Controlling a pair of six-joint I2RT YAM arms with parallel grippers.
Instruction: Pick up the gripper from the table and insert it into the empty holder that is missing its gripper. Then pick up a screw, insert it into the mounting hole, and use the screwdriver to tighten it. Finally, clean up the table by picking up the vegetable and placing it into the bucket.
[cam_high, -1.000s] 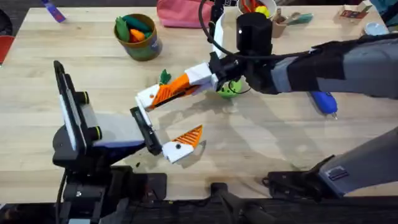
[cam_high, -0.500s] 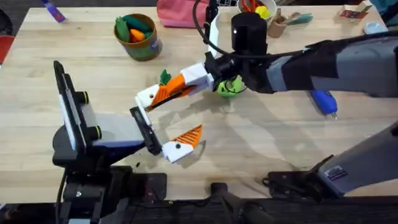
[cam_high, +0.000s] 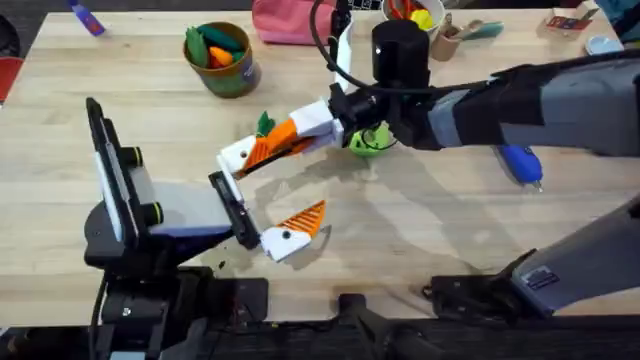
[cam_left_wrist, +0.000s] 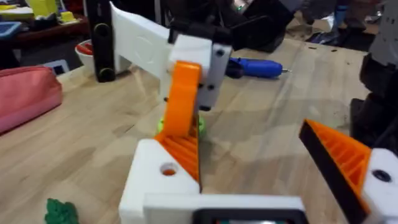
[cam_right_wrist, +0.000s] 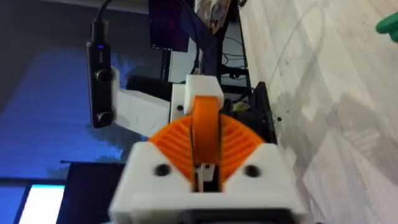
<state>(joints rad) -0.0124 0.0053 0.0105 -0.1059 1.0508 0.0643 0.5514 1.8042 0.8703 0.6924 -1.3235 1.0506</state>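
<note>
The right gripper (cam_high: 268, 150) is clamping the orange gripper (cam_left_wrist: 181, 102) and pressing it lengthwise into the holder (cam_left_wrist: 163, 177) directly ahead of its fingertips, while the left gripper (cam_high: 262, 198) is standing apart, both fingers wide.

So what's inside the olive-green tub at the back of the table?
The bucket holds fat toy vegetables: two green ones and an orange one, heaped to the rim. Anything beneath them, and the tub's bottom, is covered.

Pale matt wood-grain table (cam_high: 120, 80)
</note>
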